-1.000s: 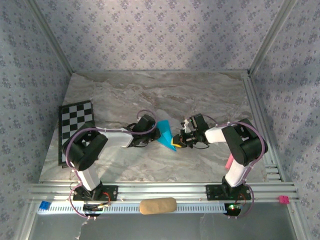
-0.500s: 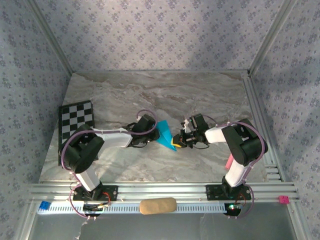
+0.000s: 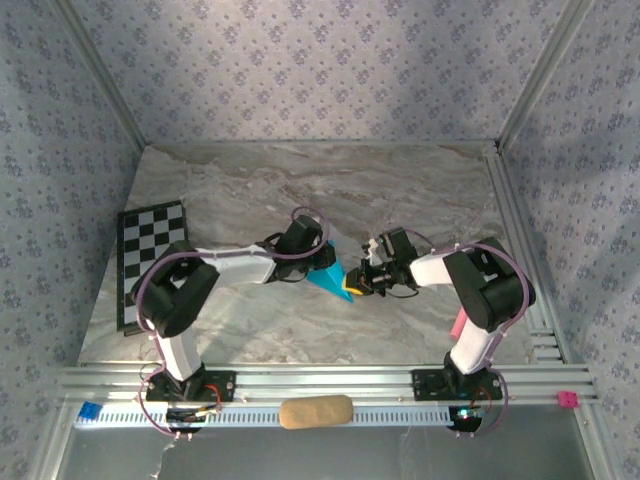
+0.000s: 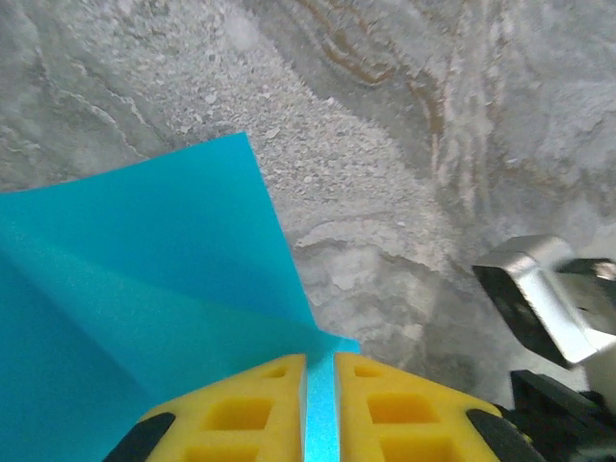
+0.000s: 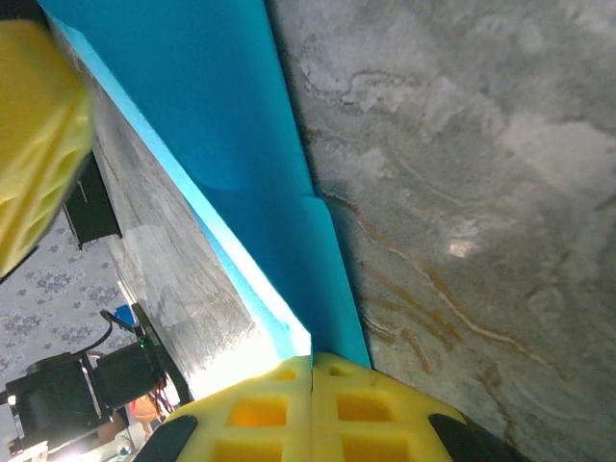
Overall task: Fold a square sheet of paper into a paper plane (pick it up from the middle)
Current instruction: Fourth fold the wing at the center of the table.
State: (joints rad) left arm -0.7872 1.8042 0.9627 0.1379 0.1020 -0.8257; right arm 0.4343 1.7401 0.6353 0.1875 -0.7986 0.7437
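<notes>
1. Since a second ago the left arm's forearm has swung away from the bases and toward the centre, carrying the left claw (image 3: 322,262) over the paper's left edge. The right arm has kept its place.
2. At far left, the checkered board (image 3: 150,255) lies flat on the marble worktop (image 3: 400,190), well apart from the work.
3. The left claw is closing on the square sheet of paper (image 3: 330,278). Its wrist view shows a thin turquoise strip between the yellow fingers (image 4: 260,395), with creased panels fanning out ahead.
4. The sheet sits mid-worktop between the two claws and is already a creased, pointed shape rather than a plain square.
5. The right claw (image 3: 355,282) is clenched on the sheet's right tip. In its wrist view the paper runs straight into the seam between the closed fingers (image 5: 250,409).
6. The step in hand looks like a mid-sequence fold, with one claw anchoring while the other turns a flap. The next move likely calls for the left claw to bring its edge over to the centre crease and press it flat, without tearing the paper against the right claw's hold.
</notes>
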